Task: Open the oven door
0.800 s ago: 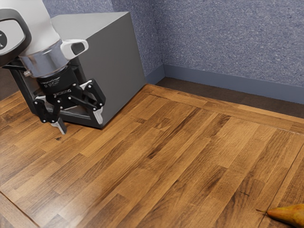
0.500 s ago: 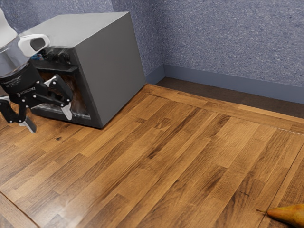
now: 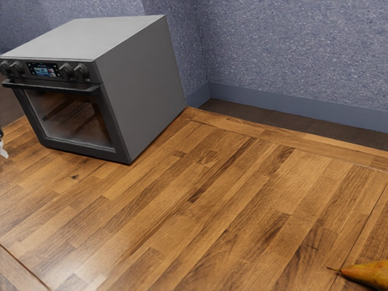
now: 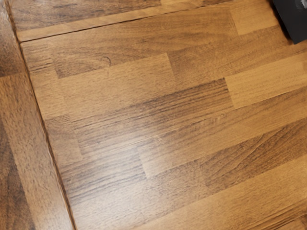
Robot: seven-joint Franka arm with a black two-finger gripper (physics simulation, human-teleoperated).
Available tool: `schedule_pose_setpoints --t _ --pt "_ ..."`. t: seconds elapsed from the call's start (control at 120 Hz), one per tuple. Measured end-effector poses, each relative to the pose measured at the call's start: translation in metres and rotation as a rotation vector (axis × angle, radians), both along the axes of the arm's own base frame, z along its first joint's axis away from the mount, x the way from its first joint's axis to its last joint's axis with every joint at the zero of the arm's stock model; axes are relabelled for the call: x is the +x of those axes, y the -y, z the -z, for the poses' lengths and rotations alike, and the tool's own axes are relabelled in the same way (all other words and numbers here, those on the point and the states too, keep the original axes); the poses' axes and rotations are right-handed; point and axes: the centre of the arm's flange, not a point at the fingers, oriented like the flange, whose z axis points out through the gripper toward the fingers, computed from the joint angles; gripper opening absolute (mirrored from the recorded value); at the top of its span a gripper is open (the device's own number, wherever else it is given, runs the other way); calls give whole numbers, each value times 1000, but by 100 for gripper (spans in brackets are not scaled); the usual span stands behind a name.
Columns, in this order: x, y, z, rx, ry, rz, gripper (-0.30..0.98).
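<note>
Oven door (image 3: 76, 121) shut, pincer (image 3: 3, 149) well apart from it

Exterior view: grey oven (image 3: 142, 91) stands upright on the wooden bench (image 3: 206, 206), near the blue-grey wall (image 3: 291, 48). Door is closed against the oven front; behind its glass window (image 3: 66, 118) the interior reads brown and hazy. Black bar handle (image 3: 51, 86) runs across the top of the door, nothing touching it. Above the handle: a lit display (image 3: 44, 70) with two knobs (image 3: 73, 71) to each side.

Pincer: a small part seen at the exterior view's left edge, out in front of the oven and off to the side of the door. State: cannot tell whether apart, together or clamped on anything.

Pear (image 3: 367, 274), yellow-brown, on its side at the exterior view's right, well apart from the oven, stem pointing toward the exterior view's left; part of it is cut off by the frame.

Wrist view: bench boards below the hand, with a pale patch of glare; also a dark object (image 4: 293, 19), only partly seen, identity not certain
</note>
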Motion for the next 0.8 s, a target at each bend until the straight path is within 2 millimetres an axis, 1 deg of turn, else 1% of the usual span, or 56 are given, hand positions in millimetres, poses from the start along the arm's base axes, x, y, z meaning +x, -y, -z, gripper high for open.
schedule_pose_setpoints --t 0.05,0.192,0.217,0.275,0.333,0.4,0.433,0.567,0.633,0.708,0.8 --pt "8 -12 3 24 29 -27 69" --pt "19 -35 5 67 93 -79 69" --pt "23 -41 8 67 101 -92 69" --pt "40 -54 21 49 125 -117 69" --pt "46 -66 23 15 181 -155 69" --pt "54 -73 24 -19 228 -195 69" --pt "60 -78 22 -27 246 -214 69" --pt "91 -122 23 -40 283 -308 69" --pt "106 -143 28 -34 292 -348 69" --pt "125 -163 24 -9 317 -376 69" --pt "129 -177 5 26 365 -405 69"
